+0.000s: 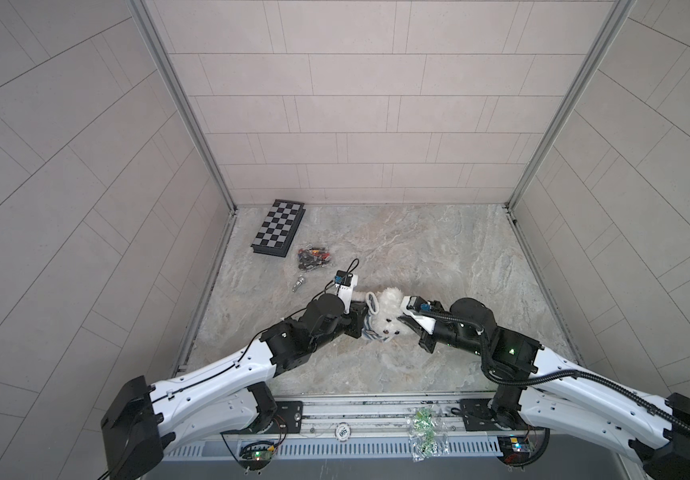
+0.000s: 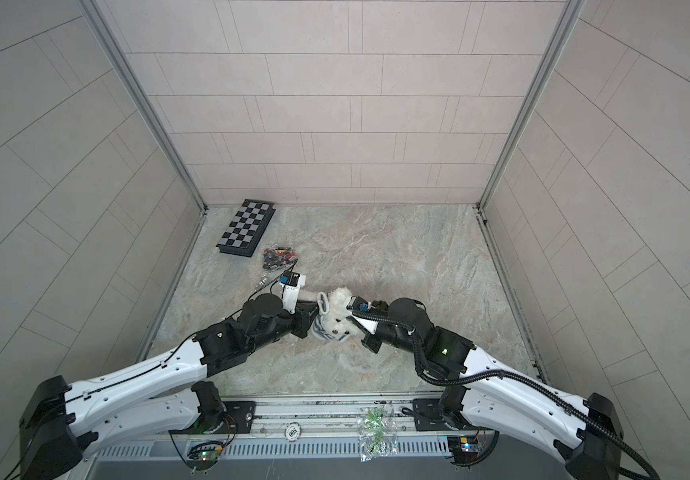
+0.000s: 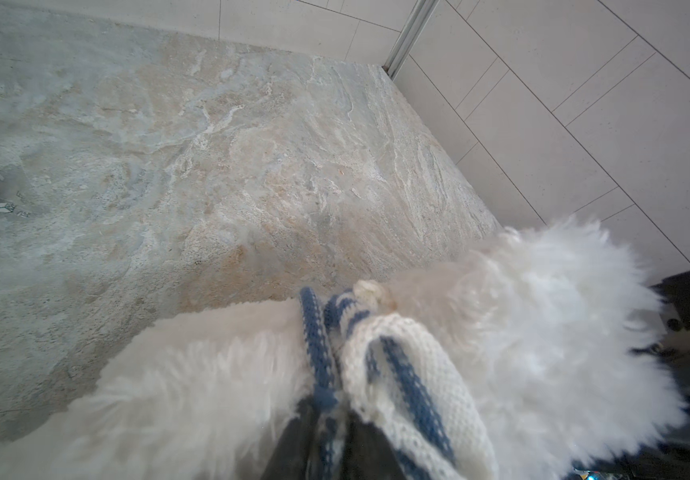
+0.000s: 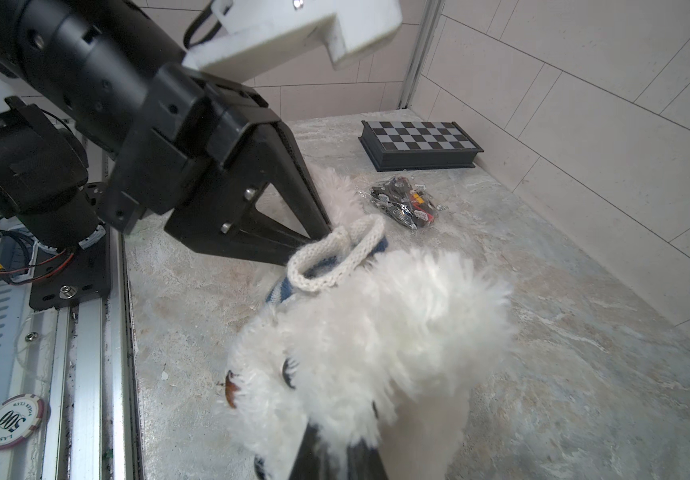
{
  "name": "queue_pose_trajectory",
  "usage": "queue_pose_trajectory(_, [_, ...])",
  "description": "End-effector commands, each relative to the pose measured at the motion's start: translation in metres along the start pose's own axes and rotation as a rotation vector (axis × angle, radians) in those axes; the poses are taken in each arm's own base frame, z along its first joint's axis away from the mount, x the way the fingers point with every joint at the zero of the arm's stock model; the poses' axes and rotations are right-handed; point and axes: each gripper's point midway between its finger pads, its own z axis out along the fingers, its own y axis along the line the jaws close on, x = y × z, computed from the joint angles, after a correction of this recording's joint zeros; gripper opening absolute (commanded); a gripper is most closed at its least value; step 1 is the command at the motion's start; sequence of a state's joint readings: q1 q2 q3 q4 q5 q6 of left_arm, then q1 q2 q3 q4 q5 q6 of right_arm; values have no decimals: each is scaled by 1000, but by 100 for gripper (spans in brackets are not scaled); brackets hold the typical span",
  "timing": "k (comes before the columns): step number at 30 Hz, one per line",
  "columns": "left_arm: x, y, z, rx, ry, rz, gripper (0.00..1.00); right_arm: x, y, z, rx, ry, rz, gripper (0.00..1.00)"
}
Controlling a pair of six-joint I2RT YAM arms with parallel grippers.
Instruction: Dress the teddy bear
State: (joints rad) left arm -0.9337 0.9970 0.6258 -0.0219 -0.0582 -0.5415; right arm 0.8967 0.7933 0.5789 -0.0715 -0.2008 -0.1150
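The teddy bear point(image 1: 389, 318) point(image 2: 341, 318), fluffy and white, lies on the stone tabletop between both grippers, its dark eyes and nose toward the front. A navy-and-white striped knit shirt point(image 1: 371, 306) point(image 3: 401, 374) is bunched at its left side, the white ribbed edge looping open point(image 4: 335, 257). My left gripper point(image 1: 364, 322) point(image 3: 330, 419) point(image 4: 318, 239) is shut on a fold of the shirt. In the left wrist view white fur point(image 3: 542, 332) lies on both sides of that fold. My right gripper point(image 1: 403, 319) point(image 4: 335, 442) is shut on the bear's fur point(image 4: 376, 332) by its face.
A folded chessboard box point(image 1: 278, 228) sits at the back left, with a clear bag of small pieces point(image 1: 314, 257) and a small metal object point(image 1: 299, 284) in front of it. A poker chip point(image 1: 342, 432) and a bag of green bits point(image 1: 424, 432) lie on the front rail. Tiled walls enclose three sides.
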Motion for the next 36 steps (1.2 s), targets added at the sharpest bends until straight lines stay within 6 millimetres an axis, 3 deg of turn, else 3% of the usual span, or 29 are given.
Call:
queue_pose_trajectory(1, [-5, 6, 3, -49, 1, 21, 21, -14, 2, -4, -8, -65, -23, 0])
queue_pose_trajectory(5, [-6, 6, 7, -58, 0, 19, 16, -13, 2, -4, -5, -63, -23, 0])
queue_pose_trajectory(10, [-13, 12, -1, -86, -42, 5, 0, -10, -1, -6, 14, -58, -21, 0])
queue_pose_trajectory(15, [-16, 20, -12, -93, -66, -7, 0, -4, -10, -8, 68, -41, -5, 0])
queue_pose_trajectory(25, [-16, 69, -36, -192, -139, -111, 0, -5, -14, -12, 94, -48, 0, 0])
queue_pose_trajectory(36, [24, 118, -49, -308, -153, -226, 0, -5, -27, -16, 168, -56, 33, 0])
